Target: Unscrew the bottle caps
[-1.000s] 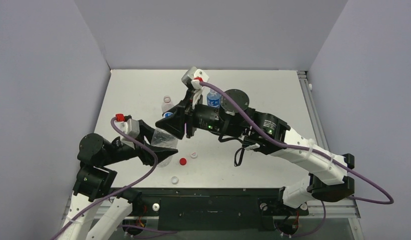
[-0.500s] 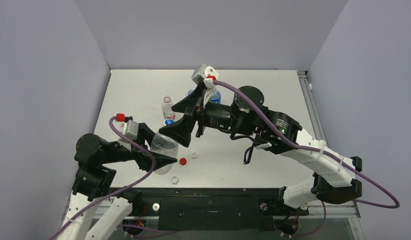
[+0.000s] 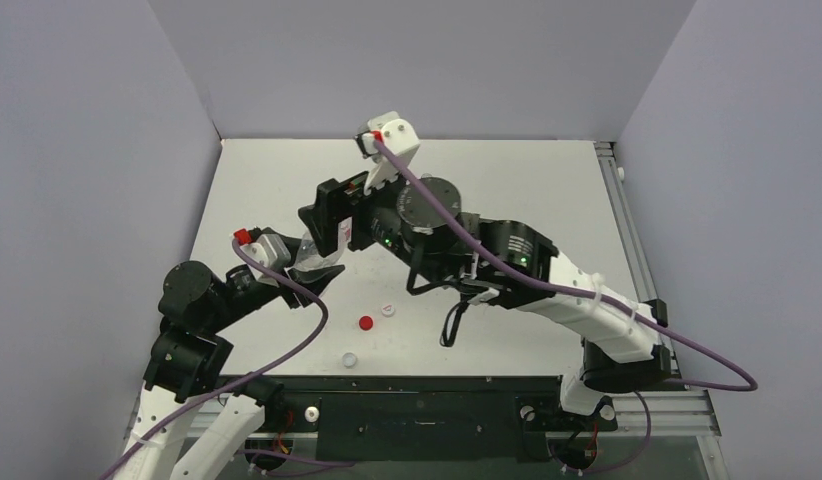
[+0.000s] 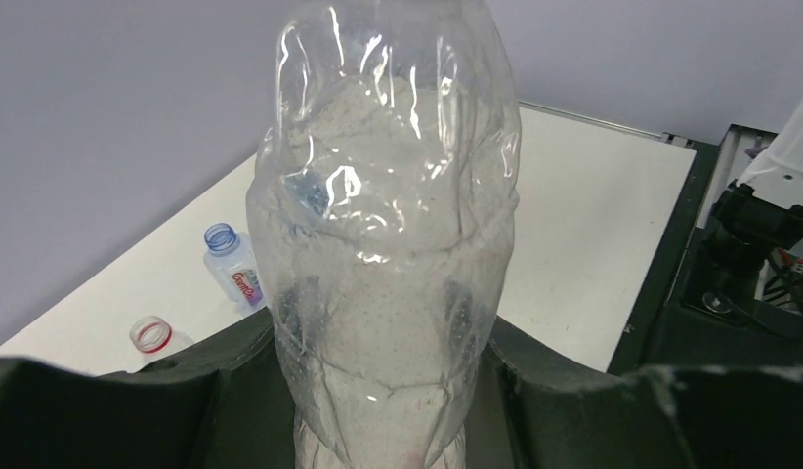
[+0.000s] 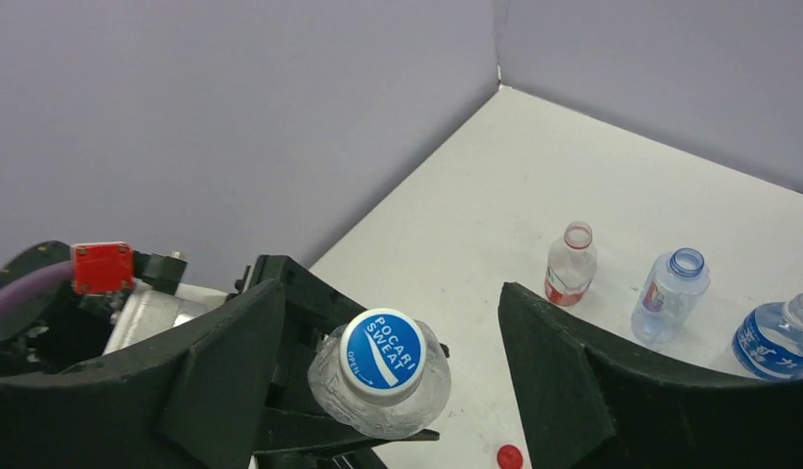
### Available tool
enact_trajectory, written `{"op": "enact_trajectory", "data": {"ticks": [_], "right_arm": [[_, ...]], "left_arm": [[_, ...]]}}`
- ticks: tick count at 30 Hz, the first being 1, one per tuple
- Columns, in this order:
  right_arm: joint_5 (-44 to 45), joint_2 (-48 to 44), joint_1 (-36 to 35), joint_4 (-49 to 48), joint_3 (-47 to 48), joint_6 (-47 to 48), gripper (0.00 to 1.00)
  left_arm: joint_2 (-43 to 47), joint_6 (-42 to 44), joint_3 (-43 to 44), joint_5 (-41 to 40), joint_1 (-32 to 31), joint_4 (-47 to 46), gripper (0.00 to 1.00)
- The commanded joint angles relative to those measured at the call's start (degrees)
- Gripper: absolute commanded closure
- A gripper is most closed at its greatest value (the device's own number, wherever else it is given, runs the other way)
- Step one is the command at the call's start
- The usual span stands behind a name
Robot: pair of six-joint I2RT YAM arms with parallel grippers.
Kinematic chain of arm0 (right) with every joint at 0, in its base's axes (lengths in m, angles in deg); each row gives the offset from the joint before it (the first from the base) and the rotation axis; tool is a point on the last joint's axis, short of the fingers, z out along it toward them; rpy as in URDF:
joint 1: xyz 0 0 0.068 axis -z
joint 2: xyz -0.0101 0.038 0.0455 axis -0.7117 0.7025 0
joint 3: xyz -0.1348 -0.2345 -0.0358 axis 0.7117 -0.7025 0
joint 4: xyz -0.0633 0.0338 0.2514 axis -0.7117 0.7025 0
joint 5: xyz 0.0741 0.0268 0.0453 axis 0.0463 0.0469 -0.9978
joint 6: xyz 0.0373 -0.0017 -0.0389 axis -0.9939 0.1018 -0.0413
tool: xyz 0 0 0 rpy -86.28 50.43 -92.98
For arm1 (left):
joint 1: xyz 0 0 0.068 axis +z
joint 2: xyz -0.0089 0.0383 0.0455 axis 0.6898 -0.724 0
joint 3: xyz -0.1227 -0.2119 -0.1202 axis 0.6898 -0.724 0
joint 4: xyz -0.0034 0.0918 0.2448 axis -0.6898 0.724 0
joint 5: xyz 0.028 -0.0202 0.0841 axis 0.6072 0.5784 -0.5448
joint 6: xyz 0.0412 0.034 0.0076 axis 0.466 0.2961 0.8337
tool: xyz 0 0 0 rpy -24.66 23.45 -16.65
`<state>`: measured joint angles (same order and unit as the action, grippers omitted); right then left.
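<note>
While the left tool point(image 4: 383, 337) clamps the bottle point(image 4: 378, 195), the right tool point(image 5: 388, 298) gapes around its blue cap point(image 5: 383, 354).

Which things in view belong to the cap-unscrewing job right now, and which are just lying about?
In play:
- blue cap, on the clear bottle
- left gripper, shut on that bottle
- right gripper, open around the cap

Lying about:
- red cap
- two white caps
- three open bottles
</note>
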<state>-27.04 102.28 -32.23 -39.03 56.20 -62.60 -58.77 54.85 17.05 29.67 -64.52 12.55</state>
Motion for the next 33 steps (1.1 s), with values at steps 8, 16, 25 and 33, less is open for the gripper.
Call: {"op": "enact_trajectory", "data": {"ticks": [8, 16, 25, 33], "right_arm": [[0.6, 1.0, 0.5, -1.6, -1.2, -2.6, 0.75], [-11.2, -7.2, 2.6, -8.0, -9.8, 2.7, 1.0], [-47.6, -17.9, 9.1, -18.2, -21.7, 6.6, 1.0], [-37.8, -16.0, 8.6, -10.1, -19.6, 6.1, 0.44]], "left_arm": [[0.4, 3.4, 0.5, -4.5, 0.1, 0.2, 0.9], [1.3, -0.5, -0.4, 7.4, 0.1, 0.4, 0.9], [-1.9, -29.4, -1.7, 35.4, 0.0, -13.9, 0.91], [-3.1, -29.9, -0.7, 30.7, 0.1, -15.2, 0.93]]}}
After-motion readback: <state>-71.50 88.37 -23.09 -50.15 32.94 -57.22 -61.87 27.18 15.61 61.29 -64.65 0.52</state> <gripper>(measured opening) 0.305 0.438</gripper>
